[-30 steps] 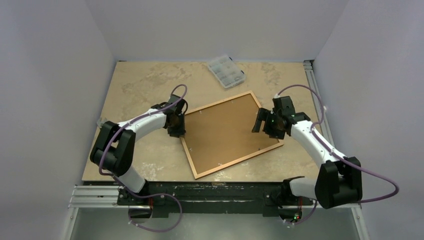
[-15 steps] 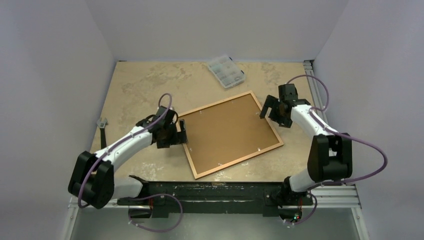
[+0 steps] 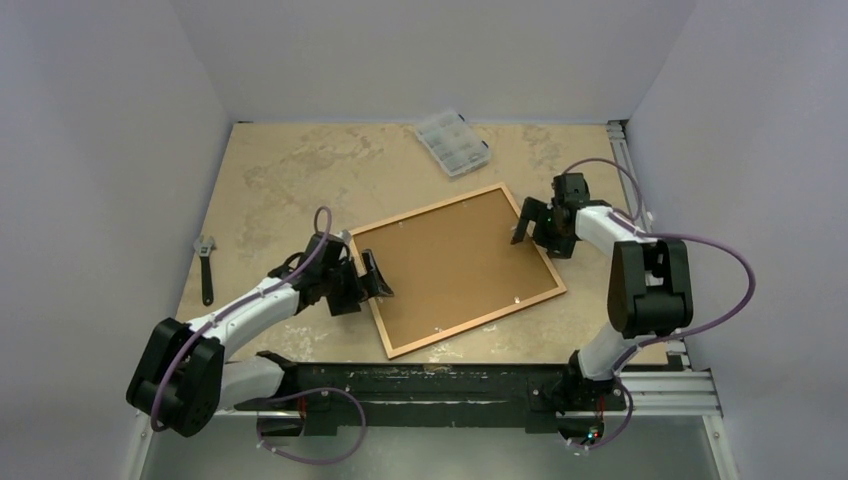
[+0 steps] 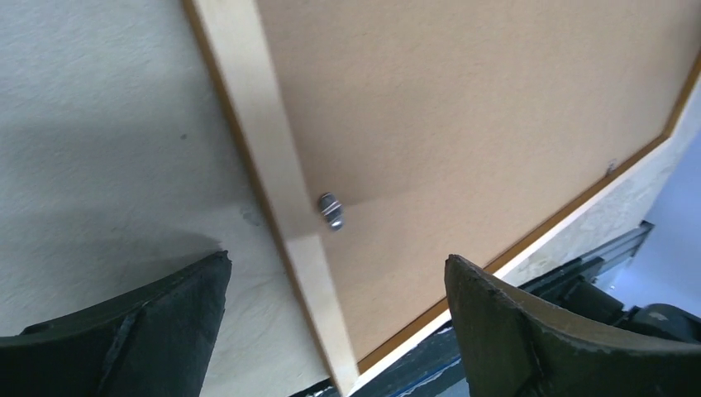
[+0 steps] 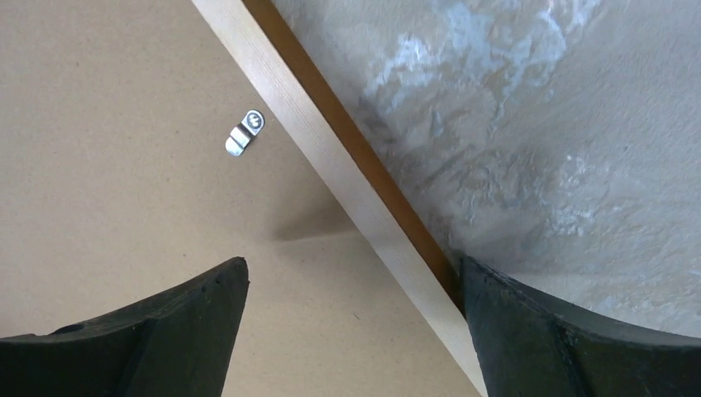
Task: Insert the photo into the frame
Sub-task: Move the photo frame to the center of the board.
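From above: one frame lies flat at the middle of the tabletop, turned askew, back side up, with one brown board filling it. There are two arms, one box and one wrench. The clear box sits at 12 o'clock from the frame, well apart from it and near the far edge. The wrench lies at 9 o'clock, near the tabletop's left edge. The left hand is at the frame's 9 o'clock rail, fingers apart. The right hand is at the 2 o'clock rail, also spread. Bare tabletop lies open toward 10 and 11 o'clock; at 6 o'clock the frame's near corner comes close to the tabletop's edge.

Left wrist: two dark fingers stand wide apart with nothing between them, over the pale rail. One metal clip sits at the rail's inner edge, reaching onto the board. Whether the fingers touch the frame cannot be told.

Right wrist: the fingers are again spread and grip nothing, one over the board and one over the tabletop, with the rail running between. A second clip lies at 11 o'clock on the board.
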Robot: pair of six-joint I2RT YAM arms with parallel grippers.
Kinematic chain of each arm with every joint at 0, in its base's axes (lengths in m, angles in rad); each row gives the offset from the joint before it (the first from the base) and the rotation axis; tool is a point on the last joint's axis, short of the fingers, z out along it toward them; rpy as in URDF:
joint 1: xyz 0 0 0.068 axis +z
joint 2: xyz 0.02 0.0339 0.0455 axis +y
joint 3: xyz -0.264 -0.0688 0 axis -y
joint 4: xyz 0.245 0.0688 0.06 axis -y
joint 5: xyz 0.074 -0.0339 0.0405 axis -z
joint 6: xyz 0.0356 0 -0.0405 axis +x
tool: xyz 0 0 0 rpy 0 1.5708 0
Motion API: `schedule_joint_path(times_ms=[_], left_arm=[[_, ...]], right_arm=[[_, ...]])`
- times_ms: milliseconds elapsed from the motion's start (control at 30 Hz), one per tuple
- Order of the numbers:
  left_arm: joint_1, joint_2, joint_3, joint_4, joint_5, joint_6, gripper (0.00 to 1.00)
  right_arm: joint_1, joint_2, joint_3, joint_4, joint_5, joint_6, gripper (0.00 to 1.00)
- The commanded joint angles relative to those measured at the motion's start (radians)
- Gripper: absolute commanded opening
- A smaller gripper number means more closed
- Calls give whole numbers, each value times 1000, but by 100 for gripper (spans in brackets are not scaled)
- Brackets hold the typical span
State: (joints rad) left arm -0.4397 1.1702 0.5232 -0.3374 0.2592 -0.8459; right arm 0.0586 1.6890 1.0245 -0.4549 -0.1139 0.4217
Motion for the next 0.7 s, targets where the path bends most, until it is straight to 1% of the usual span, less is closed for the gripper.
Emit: schedule_joint_path(times_ms=[0, 133, 267, 400, 500, 567, 667], left_arm=[[-2, 64, 0, 98, 40, -36, 98], [-1, 72, 17, 59, 7, -24, 97], [-1, 34, 36, -31, -50, -5, 97], [-2, -12, 54, -144, -132, 13, 97], [-2, -23, 77, -217, -188, 20, 97], [-1, -17, 98, -253, -221, 24, 98], [-2, -7, 137, -310, -270, 25, 98]], right_arm=[[2, -74, -123, -13, -130, -20, 96], [15, -173, -275, 16, -257, -9, 94], [43, -291, -409, 28, -358, 34, 93], [124, -430, -510, 19, -386, 112, 92], [160, -511, -528, -3, -358, 149, 93], [160, -530, -490, -43, -285, 122, 94], [160, -502, -389, -75, -196, 80, 96]])
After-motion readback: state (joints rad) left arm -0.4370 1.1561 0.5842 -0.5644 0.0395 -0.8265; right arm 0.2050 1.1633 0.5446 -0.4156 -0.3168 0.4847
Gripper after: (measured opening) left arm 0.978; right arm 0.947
